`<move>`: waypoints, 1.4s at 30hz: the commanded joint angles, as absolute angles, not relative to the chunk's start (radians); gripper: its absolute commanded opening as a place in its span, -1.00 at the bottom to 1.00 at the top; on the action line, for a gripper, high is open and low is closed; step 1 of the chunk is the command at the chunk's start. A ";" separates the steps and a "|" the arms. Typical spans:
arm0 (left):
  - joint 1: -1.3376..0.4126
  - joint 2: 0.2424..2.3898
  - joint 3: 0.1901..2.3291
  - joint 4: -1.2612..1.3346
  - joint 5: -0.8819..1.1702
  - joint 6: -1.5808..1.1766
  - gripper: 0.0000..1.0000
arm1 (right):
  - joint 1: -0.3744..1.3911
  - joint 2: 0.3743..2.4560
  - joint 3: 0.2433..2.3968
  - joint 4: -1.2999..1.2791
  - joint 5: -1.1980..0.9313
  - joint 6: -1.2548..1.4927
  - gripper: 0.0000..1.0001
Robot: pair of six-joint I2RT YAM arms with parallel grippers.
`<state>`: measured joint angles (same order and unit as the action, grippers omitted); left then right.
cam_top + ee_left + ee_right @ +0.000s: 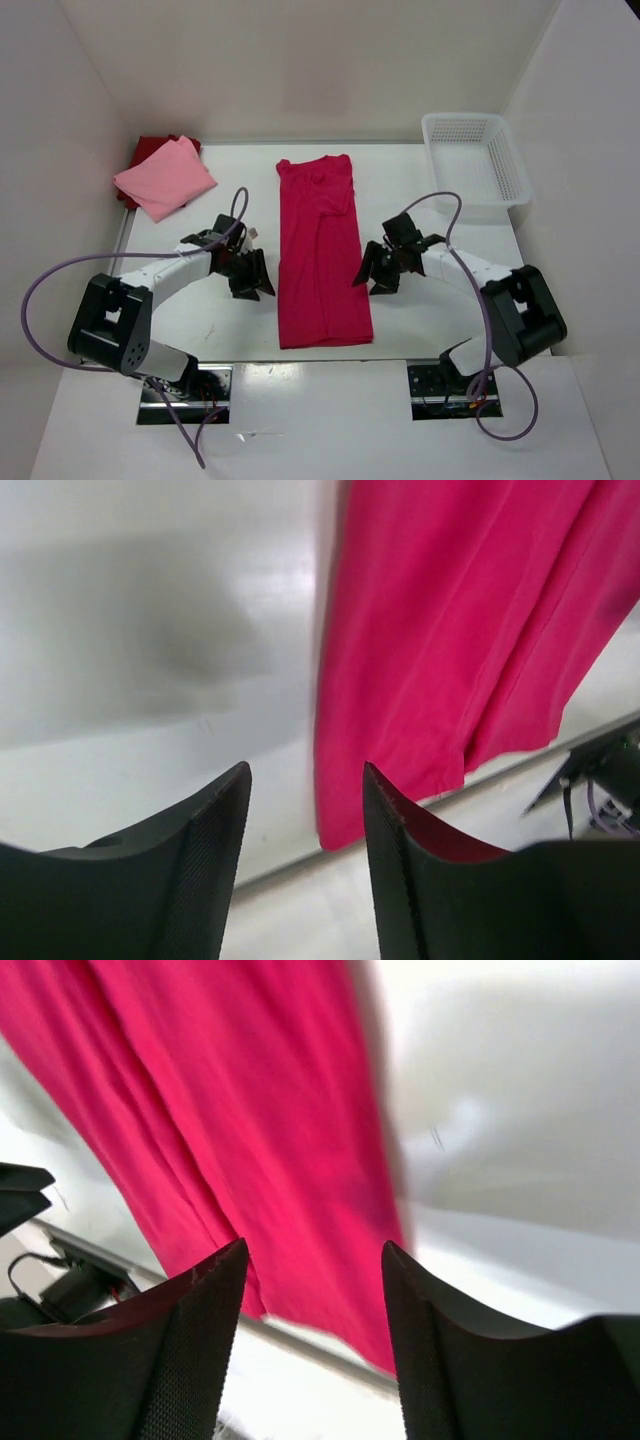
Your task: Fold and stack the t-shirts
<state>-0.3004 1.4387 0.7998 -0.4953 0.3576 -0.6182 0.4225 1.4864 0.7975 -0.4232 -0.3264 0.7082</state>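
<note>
Top external view. Crimson-pink shirt [322,255]: a long folded strip on the bench [200,312], between the left end effector [254,277] and right end effector [377,273], just beside each. Both end effectors: wide apart, holding nothing. Light pink shirt [165,178]: folded, atop the dark red shirt [150,146], well beyond the left end effector. Basket [462,118]: beyond the right end effector.

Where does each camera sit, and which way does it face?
Top external: above and behind the arms, looking down on table, crimson shirt, left gripper, right gripper.
Left wrist: on the left arm, looking past its fingers at the shirt's near left corner.
Right wrist: on the right arm, past its fingers at the shirt's near right corner.
All three share the shirt.
</note>
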 commanded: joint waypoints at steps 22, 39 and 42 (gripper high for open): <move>-0.623 1.539 0.644 -0.405 0.588 -0.798 0.06 | 0.604 1.216 0.493 -0.583 -0.224 1.072 -0.23; -0.623 1.424 0.676 -0.529 0.575 -0.758 -0.79 | 0.624 1.122 0.525 -0.644 -0.334 1.040 -1.00; -0.600 1.397 0.728 -0.630 0.584 -0.735 -0.86 | 0.601 1.048 0.571 -0.719 -0.360 1.019 -1.00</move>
